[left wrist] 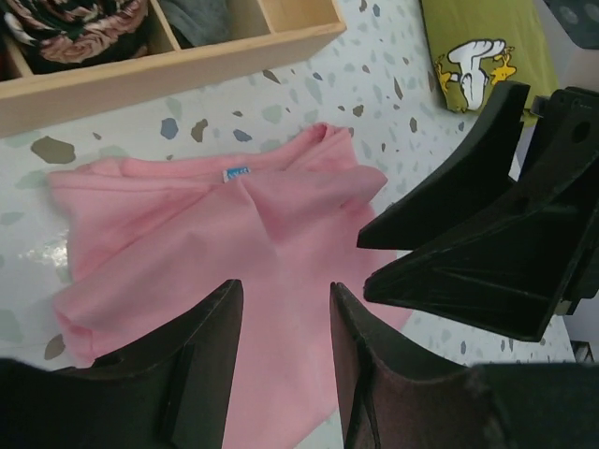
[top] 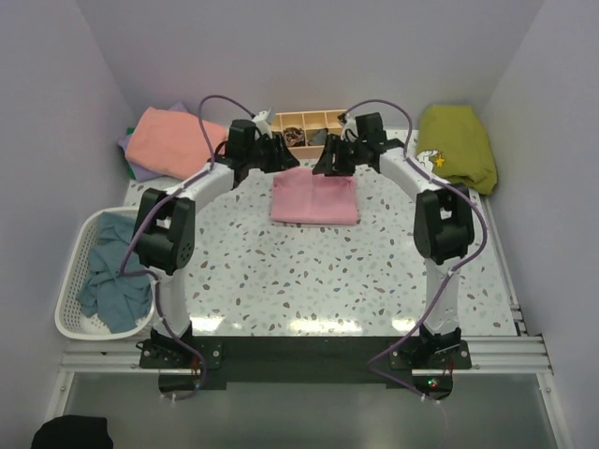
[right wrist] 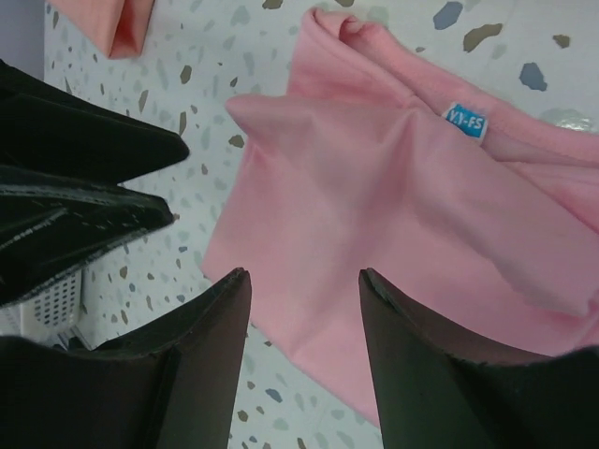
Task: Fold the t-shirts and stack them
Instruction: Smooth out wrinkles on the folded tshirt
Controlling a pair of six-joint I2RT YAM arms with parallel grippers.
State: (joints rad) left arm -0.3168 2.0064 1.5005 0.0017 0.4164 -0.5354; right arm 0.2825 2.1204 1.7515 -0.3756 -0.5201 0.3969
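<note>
A pink t-shirt [top: 315, 198] lies folded in a rectangle at the middle of the table; its blue neck label faces the far edge. It also shows in the left wrist view [left wrist: 187, 234] and the right wrist view [right wrist: 393, 187]. My left gripper [top: 279, 155] [left wrist: 285, 286] is open and empty, just above the shirt's far left part. My right gripper [top: 329, 159] [right wrist: 304, 273] is open and empty above the far right part. The two grippers are close together. A salmon-coral t-shirt [top: 173, 140] lies on a lavender one [top: 124, 150] at the back left. Teal-blue shirts [top: 112, 271] fill a basket.
A white basket [top: 73, 253] stands at the left edge. A compartmented wooden tray [top: 309, 122] [left wrist: 187, 70] with small dark items stands at the back, just behind the grippers. An olive-green shirt with a cartoon print [top: 459, 145] [left wrist: 477, 47] lies at the back right.
</note>
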